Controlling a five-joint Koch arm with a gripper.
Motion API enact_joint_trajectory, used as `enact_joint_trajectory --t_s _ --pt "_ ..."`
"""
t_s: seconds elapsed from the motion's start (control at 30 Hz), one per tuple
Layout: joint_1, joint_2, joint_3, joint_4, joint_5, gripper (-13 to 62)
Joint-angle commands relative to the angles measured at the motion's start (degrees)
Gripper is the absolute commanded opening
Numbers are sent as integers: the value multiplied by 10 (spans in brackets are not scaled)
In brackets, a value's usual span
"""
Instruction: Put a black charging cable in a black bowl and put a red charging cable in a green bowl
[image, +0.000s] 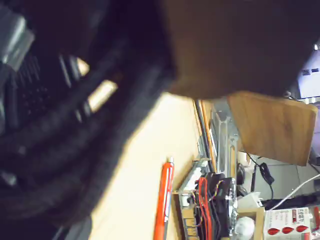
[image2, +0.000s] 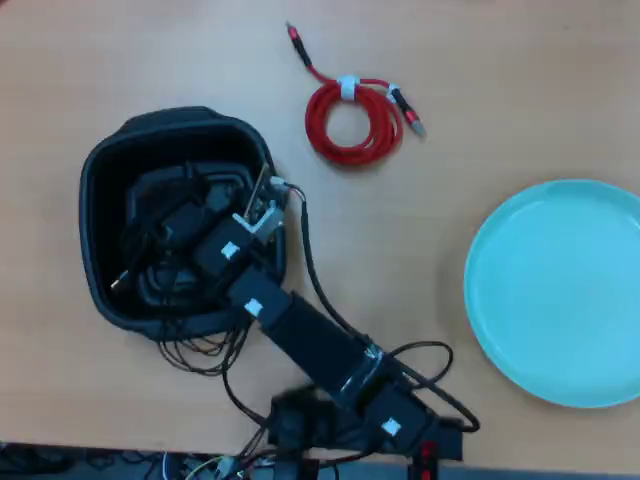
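In the overhead view the black bowl stands at the left of the table. The black charging cable lies coiled inside it. My gripper reaches down into the bowl over the coil; black on black hides how the jaws stand. In the wrist view the black charging cable fills the left side, very close and blurred. The red charging cable, bound by a white band, lies on the table at the top centre, away from the arm. The green bowl sits empty at the right edge.
The arm's base and loose wires are at the table's front edge. In the wrist view a red pen lies on the table, with electronics with red wires and a wooden board beyond the edge.
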Motion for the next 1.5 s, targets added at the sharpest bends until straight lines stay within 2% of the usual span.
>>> enact_joint_trajectory --t_s 0.0,0.07,0.13,0.17,0.23,0.43,0.77,0.9,1.13,1.3,1.47 --pt "-4 -4 -60 -116 25 121" --pt "-3 -13 -50 -118 50 266" --pt "-1 -31 -42 -118 69 380" --pt "-2 -35 -42 -118 69 419" --pt "-1 -39 -42 -118 71 454" --pt "0 -57 -7 -108 76 455" --pt "-2 -1 339 -18 197 454" --pt "44 3 310 -1 200 454" --pt "39 13 200 125 200 454" --pt "42 132 185 241 201 461" --pt "41 243 139 276 199 462"
